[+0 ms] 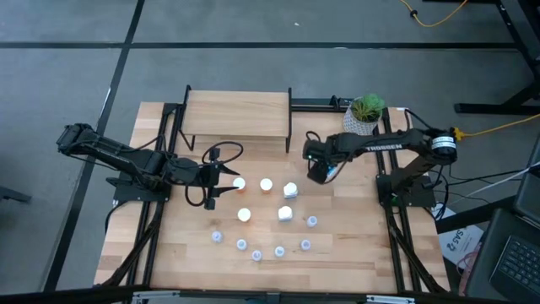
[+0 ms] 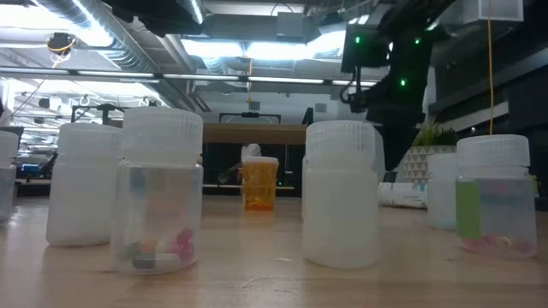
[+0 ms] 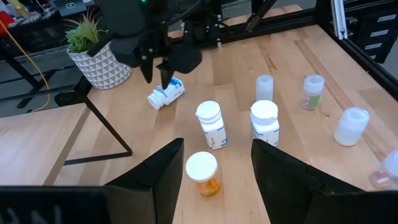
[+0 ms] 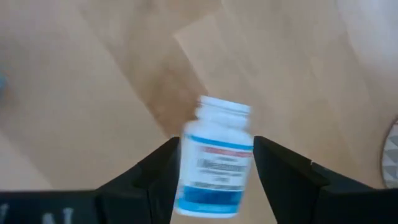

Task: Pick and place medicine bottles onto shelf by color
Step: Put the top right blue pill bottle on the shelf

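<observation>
My left gripper (image 1: 221, 175) is open well above the table, pointing towards an upright orange bottle with a white cap (image 3: 202, 173), not touching it. My right gripper (image 1: 319, 171) is open, pointing down over a white bottle with a blue label (image 4: 214, 163) that lies on its side on the table (image 3: 166, 94). Two more orange bottles (image 1: 266, 184) and two upright white bottles (image 3: 210, 124) stand mid-table. Several pale vials (image 1: 256, 253) form an arc nearer the front edge. The shelf (image 1: 238, 112) stands at the far side, its top bare.
A white pot with a green plant (image 1: 364, 114) stands at the far right, close behind my right arm. Black frame rails (image 1: 173, 127) run along the table's left and right sides. In the low view, vials (image 2: 158, 201) stand close in front and an orange bottle (image 2: 259, 184) stands behind them.
</observation>
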`<action>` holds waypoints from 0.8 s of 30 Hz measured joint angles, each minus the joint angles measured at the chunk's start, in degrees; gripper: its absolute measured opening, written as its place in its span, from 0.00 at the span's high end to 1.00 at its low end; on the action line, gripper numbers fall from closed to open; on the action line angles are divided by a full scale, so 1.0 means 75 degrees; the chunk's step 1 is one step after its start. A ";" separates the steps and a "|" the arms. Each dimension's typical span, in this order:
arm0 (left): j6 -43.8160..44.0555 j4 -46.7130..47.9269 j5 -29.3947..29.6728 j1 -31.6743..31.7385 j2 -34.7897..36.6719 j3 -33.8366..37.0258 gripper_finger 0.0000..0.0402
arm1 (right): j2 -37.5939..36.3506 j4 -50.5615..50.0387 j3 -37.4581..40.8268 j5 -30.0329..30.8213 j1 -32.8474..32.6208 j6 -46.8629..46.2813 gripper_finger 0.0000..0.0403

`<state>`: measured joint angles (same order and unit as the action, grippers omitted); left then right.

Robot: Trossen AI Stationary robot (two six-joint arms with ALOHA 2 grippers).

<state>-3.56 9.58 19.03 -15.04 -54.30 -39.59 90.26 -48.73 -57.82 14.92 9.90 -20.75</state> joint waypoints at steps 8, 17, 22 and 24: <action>-0.0007 0.0000 0.0000 0.0001 0.0000 0.0000 0.55 | 0.0003 0.0388 0.0000 -0.0718 0.0446 0.0004 0.49; -0.0007 0.0000 0.0000 0.0001 -0.0002 0.0000 0.55 | 0.0003 0.0767 0.0000 -0.0738 0.0611 0.0314 0.49; -0.0010 0.0002 0.0000 0.0001 -0.0003 0.0000 0.55 | 0.0003 0.1164 0.0000 -0.0708 0.0608 0.0459 0.49; -0.0010 0.0000 0.0000 0.0001 -0.0003 0.0000 0.55 | 0.0003 0.1242 0.0000 -0.0681 0.0608 0.0397 0.49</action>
<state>-3.64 9.59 19.03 -15.03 -54.33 -39.59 90.28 -39.42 -57.82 9.81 14.46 -17.77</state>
